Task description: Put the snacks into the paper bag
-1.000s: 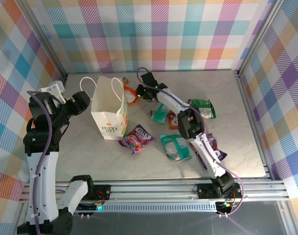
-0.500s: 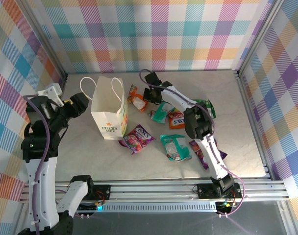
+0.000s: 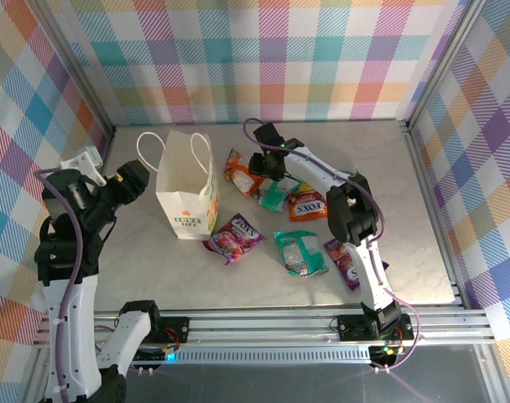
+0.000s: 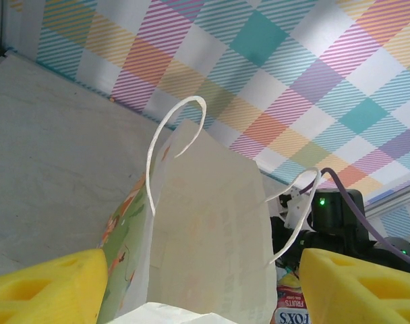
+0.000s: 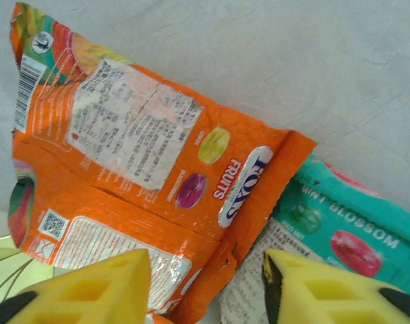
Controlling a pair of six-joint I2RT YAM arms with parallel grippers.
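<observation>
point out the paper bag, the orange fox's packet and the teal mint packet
white paper gift bag with cord handles [image 3: 184, 206]: top view, on its logo face
orange foil fox's fruits packet [image 5: 134, 131]: right wrist view, on its white label
teal mint blossom packet [image 5: 353, 219]: right wrist view, on its lettering

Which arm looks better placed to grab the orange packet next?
Right. The right hand hovers open directly over the orange packet, which lies beside the bag. The left hand sits on the bag's other side, with the bag between it and the packet.

The paper bag [image 4: 212, 236] is standing upright, showing between the left gripper's [image 4: 203, 291] parted yellow fingers [image 4: 50, 287], white cord handles [image 4: 166, 135] arching up
</observation>
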